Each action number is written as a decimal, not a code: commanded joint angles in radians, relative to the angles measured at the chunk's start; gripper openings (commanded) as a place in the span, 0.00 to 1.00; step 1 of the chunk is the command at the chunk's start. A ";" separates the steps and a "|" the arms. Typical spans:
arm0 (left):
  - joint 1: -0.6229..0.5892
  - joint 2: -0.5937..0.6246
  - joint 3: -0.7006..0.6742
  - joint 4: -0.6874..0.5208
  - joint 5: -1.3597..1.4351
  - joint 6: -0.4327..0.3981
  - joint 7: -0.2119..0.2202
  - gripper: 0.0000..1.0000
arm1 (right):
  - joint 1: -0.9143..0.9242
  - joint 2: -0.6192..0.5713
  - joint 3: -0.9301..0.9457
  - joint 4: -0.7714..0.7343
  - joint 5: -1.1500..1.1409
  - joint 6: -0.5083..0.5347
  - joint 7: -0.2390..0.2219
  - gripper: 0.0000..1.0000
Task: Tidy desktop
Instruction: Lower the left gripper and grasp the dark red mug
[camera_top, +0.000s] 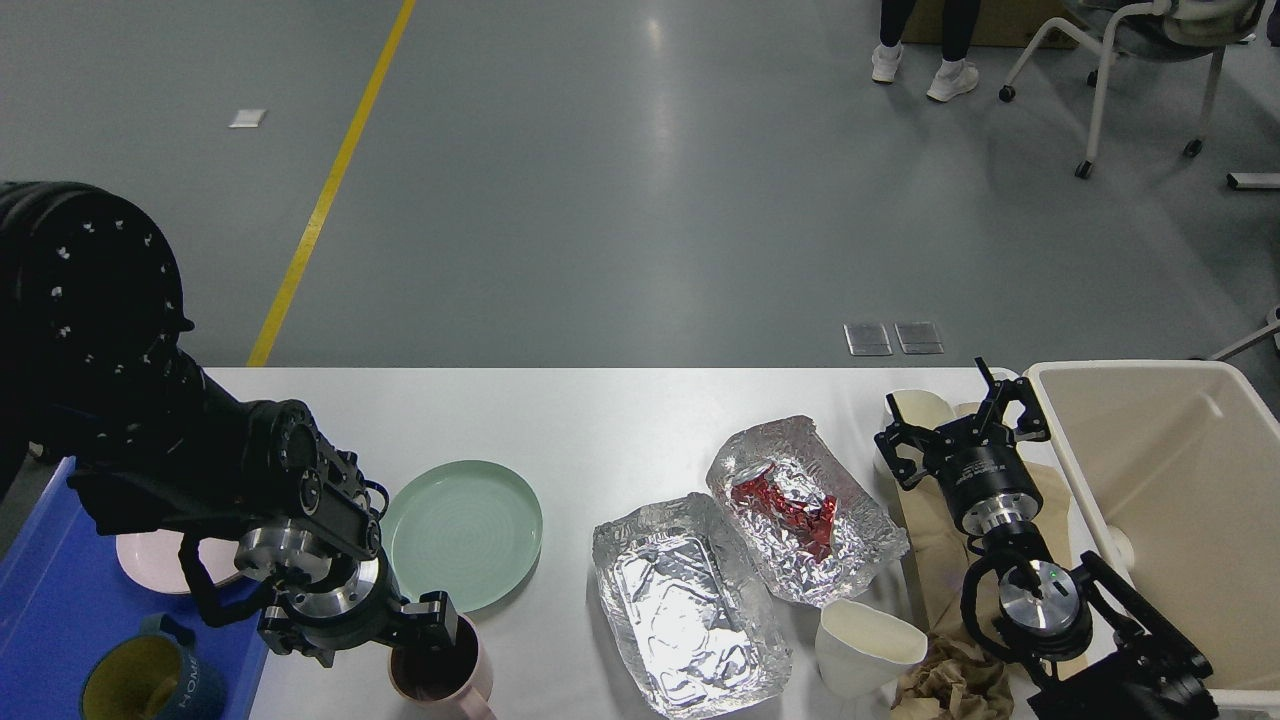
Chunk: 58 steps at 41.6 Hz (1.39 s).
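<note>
The white desktop (620, 430) holds a green plate (465, 530), a pink mug (445, 675) at the front edge, two foil trays (690, 600) (860, 530), the far one with a crushed red can (790, 505), and a white cup (865, 645). My left gripper (355, 635) is open and low over the front left. Its right finger (437, 612) is at the pink mug's rim. My right gripper (960, 425) is open and empty, next to a white cup (915, 405) at the back right.
A blue tray (50, 610) at the left holds a pink plate (145, 560), partly hidden by my arm, and a blue mug (150, 685). A cream bin (1170, 500) stands at the right. Brown paper (935, 545) and a crumpled wad (950, 685) lie under my right arm.
</note>
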<state>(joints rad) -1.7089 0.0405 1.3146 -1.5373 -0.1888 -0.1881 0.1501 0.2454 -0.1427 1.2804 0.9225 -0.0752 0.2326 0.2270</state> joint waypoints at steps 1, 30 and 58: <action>0.029 -0.001 -0.020 0.020 0.002 0.029 -0.001 0.88 | 0.000 0.000 -0.001 -0.001 0.000 -0.001 0.000 1.00; 0.112 -0.013 -0.060 0.077 -0.003 0.033 0.008 0.30 | 0.000 0.000 0.001 0.001 0.000 0.001 0.000 1.00; 0.075 0.012 -0.041 0.046 -0.004 0.018 0.022 0.02 | 0.000 0.000 0.001 0.001 0.000 0.001 0.000 1.00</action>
<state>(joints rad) -1.6120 0.0414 1.2687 -1.4737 -0.1954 -0.1653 0.1669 0.2454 -0.1427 1.2803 0.9226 -0.0752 0.2326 0.2270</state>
